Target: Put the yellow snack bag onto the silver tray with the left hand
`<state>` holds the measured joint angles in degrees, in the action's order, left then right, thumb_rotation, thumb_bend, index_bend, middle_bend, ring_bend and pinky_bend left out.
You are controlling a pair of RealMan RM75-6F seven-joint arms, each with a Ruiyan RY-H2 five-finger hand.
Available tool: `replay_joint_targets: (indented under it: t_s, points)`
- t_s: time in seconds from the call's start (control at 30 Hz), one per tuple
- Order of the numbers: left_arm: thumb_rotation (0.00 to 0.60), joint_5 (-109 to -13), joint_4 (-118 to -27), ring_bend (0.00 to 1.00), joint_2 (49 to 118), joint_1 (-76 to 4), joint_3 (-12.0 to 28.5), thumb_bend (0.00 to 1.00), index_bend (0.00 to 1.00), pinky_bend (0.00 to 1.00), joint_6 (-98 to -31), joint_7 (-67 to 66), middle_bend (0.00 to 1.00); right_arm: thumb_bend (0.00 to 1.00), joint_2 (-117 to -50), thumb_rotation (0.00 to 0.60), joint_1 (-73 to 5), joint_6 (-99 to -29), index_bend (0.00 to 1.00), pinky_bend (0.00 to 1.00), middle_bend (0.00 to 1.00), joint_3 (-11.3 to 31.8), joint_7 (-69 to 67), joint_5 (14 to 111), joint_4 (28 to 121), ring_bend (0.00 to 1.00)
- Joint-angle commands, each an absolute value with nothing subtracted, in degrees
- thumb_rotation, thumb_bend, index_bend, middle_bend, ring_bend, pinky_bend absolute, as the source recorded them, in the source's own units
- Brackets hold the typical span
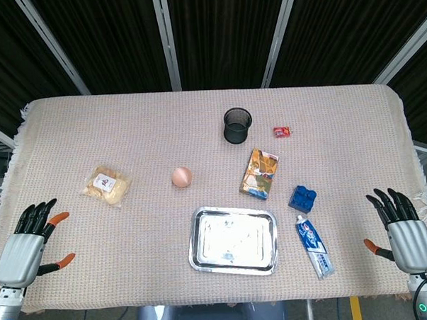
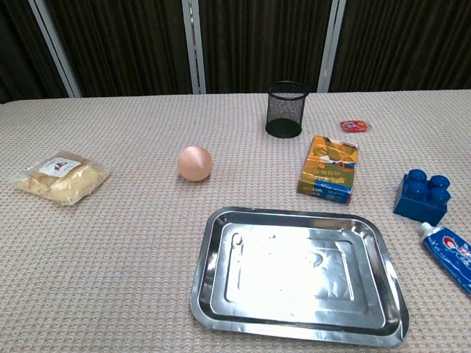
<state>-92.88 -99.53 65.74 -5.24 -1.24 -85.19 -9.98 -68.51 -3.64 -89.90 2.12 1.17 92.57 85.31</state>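
The yellow snack bag, clear plastic with a white label, lies flat on the left of the table. Near the front middle sits the silver tray, with nothing in it. My left hand rests at the front left corner, fingers spread and holding nothing, below and to the left of the bag. At the front right corner my right hand is likewise spread and holds nothing. Neither hand shows in the chest view.
A pink ball lies between bag and tray. Behind the tray stand an orange carton and a black mesh cup. To the right: a blue block, a toothpaste tube, a small red packet.
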Motion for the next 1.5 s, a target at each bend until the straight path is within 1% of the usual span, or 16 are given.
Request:
replay_joint_targets:
  t_s: [0.03,1.1,1.2,1.3,1.5]
  points:
    - [0.519,-92.8,-99.4,0.00,65.7,-5.3,-1.2,0.09,0.22,0.00,-85.1,-9.8,0.01,0.00,-68.5,0.600,-3.6,-90.0,0.13,0.10,0.08,2.1,1.4,92.5,85.5,0.00]
    - [0.521,-91.8,-100.0,0.00,65.4,-6.4,-0.6,0.09,0.23,0.00,-83.5,-11.0,0.02,0.00,-68.7,0.600,-3.7,-89.7,0.13,0.10,0.08,2.5,0.4,91.9,84.6,0.00]
    - [0.523,-91.2,-99.9,0.00,65.4,-7.1,-0.2,0.09,0.23,0.00,-82.3,-11.7,0.01,0.00,-68.6,0.600,-3.9,-89.6,0.13,0.10,0.08,2.6,0.3,91.9,84.5,0.00]
    - [0.520,-89.8,-100.1,0.00,65.3,-8.6,0.2,0.09,0.22,0.00,-79.5,-12.7,0.00,0.00,-68.5,0.600,-3.9,-89.6,0.13,0.10,0.08,2.7,0.3,91.8,84.5,0.00]
    - [0.519,-86.1,-99.7,0.00,65.2,-12.9,2.1,0.09,0.15,0.00,-72.4,-15.4,0.00,0.00,-68.4,0.600,-3.7,-89.9,0.13,0.10,0.08,2.6,0.0,91.8,84.5,0.00]
